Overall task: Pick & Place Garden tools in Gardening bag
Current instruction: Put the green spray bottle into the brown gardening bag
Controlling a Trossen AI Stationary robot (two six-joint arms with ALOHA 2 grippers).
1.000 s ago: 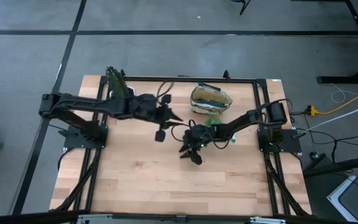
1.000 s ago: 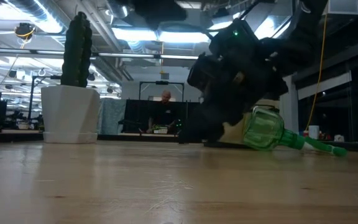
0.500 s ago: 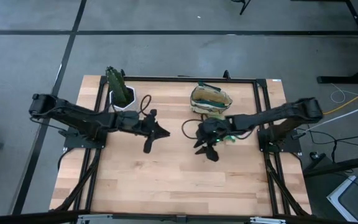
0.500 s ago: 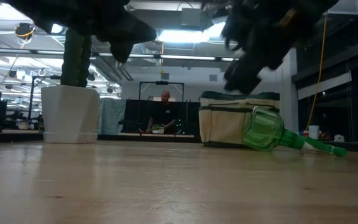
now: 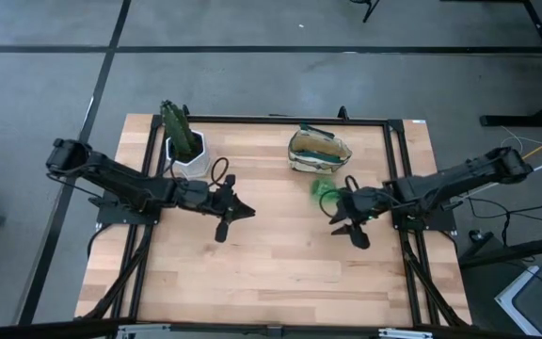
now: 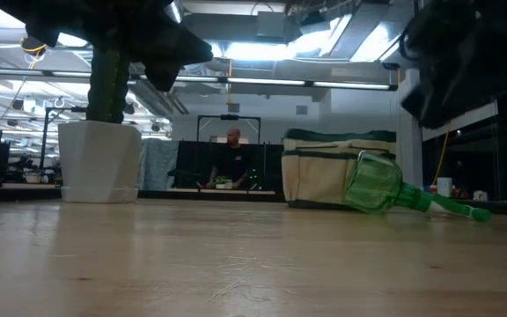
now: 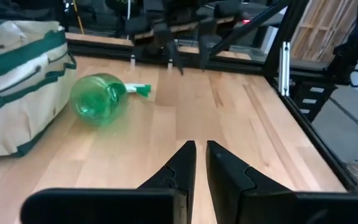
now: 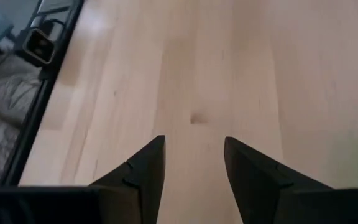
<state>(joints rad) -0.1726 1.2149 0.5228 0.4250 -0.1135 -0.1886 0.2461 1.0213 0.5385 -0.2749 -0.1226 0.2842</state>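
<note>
The beige gardening bag with green trim stands upright at the table's far side; it also shows in the low view. A bright green bottle-like item lies on its side on the table just in front of the bag, and shows in the left wrist view and the low view. No trowel, rake or shears show on the table. My left gripper hangs shut and empty left of centre, pointing toward the right arm. My right gripper hangs open and empty just right of and nearer than the green item.
A white pot with a green cactus stands at the table's far left, seen also in the low view. Bare wooden tabletop lies across the near half. A person sits far behind the table.
My right gripper has risen from beside the green item and drawn back toward the table's right edge. My left gripper has pulled back toward the table's left and near edges. The green item and the bag stay in place.
</note>
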